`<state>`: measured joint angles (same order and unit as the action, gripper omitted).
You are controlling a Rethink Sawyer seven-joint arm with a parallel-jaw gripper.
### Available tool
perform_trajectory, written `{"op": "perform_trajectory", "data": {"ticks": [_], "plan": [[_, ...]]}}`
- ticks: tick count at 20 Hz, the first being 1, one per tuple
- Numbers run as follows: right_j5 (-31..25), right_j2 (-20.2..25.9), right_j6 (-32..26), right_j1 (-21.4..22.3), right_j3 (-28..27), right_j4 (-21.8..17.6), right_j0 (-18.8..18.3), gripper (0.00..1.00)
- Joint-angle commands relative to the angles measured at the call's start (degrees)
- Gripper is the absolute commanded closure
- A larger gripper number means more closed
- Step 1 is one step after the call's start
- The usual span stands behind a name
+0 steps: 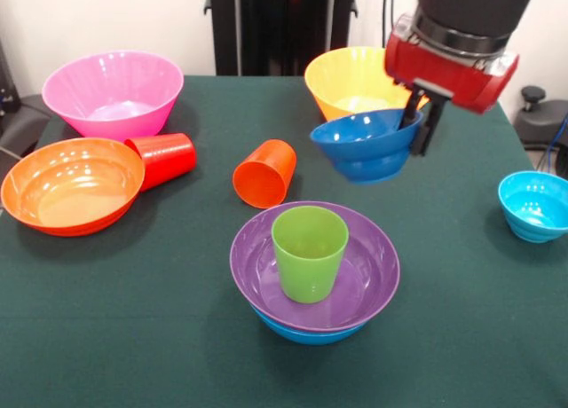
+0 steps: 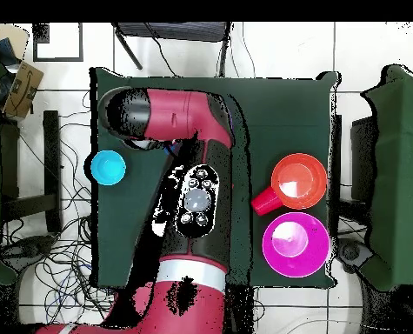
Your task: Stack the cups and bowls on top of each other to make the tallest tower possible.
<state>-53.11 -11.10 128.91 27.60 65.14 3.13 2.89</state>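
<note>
Now our end effector (image 1: 419, 124) pinches the rim of the small dark blue bowl (image 1: 366, 145), held above the worktop (image 1: 133, 319) behind the green cup (image 1: 309, 252). We judge it light, stiff and slippery, so the rim hold suits.

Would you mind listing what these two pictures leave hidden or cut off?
- Overhead view: the arm covers the tower, the yellow bowl, the orange cup and the held dark blue bowl.
- Front view: only a sliver of the blue bowl shows under the purple bowl.
- Front view: the gripper hides part of the yellow bowl.
- Front view: the arm is cut off by the top edge.
</note>
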Motion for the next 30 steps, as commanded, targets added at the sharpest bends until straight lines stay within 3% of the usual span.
{"op": "perform_trajectory", "data": {"ticks": [1,13,24,30], "plan": [[-5.5,9.34,-17.15,-3.87,-4.0,-6.73,-1.39,1.0],[-6.11,10.34,-17.01,-6.18,-8.38,-11.11,-2.85,1.0],[-14.81,12.32,-20.15,-8.91,-17.67,-13.2,-4.8,1.0],[-15.36,12.37,-20.55,-9.52,-18.06,-14.37,-4.76,1.0]]}}
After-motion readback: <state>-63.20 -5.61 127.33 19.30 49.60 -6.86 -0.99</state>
